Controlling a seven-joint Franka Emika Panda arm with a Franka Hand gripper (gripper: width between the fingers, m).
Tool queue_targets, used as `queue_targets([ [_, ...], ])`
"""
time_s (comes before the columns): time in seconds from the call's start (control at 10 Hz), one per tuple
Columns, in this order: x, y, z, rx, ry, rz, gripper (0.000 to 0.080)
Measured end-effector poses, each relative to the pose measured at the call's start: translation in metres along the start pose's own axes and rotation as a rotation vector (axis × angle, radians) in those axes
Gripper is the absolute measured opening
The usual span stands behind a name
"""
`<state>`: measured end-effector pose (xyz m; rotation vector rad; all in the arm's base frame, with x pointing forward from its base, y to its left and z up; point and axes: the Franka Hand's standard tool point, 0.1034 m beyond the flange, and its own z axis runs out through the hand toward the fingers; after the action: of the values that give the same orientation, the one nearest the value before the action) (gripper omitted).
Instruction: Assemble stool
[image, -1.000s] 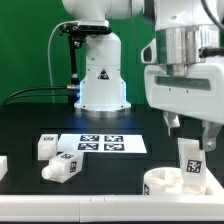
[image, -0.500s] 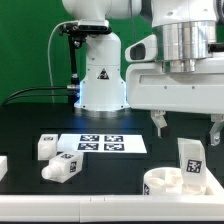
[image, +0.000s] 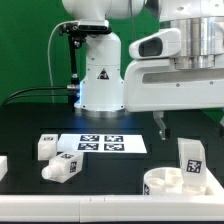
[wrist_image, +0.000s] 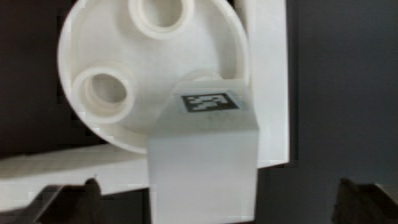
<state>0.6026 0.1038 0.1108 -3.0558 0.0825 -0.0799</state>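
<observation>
The round white stool seat lies at the front on the exterior view's right. One white tagged leg stands upright in it. My gripper hangs open and empty above that leg, one finger showing clear of it. In the wrist view the seat shows two empty sockets, the leg rises toward the camera, and my gripper has its dark fingertips well apart on either side of the leg, not touching it. Two loose legs lie at the left.
The marker board lies flat mid-table in front of the robot base. A white border rail runs along the front edge and also shows in the wrist view. A white piece sits at the far left edge.
The jaws, already open a second ago, are still open, and the gripper has risen off the leg. The leg stays upright in the seat.
</observation>
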Motion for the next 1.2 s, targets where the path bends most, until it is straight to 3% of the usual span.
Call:
queue_targets([
  [0.2, 0.0, 0.001, 0.0, -0.01, -0.001, -0.134, 0.0649],
  [0.4, 0.001, -0.012, 0.002, -0.07, -0.022, -0.557, 0.0649],
  [0.5, -0.001, -0.012, 0.002, -0.071, -0.074, -0.738, 0.0649],
  [0.9, 0.002, -0.001, 0.002, -0.082, -0.081, -0.921, 0.0649],
  [1.2, 0.002, -0.007, 0.025, -0.126, -0.13, -1.235, 0.0649],
])
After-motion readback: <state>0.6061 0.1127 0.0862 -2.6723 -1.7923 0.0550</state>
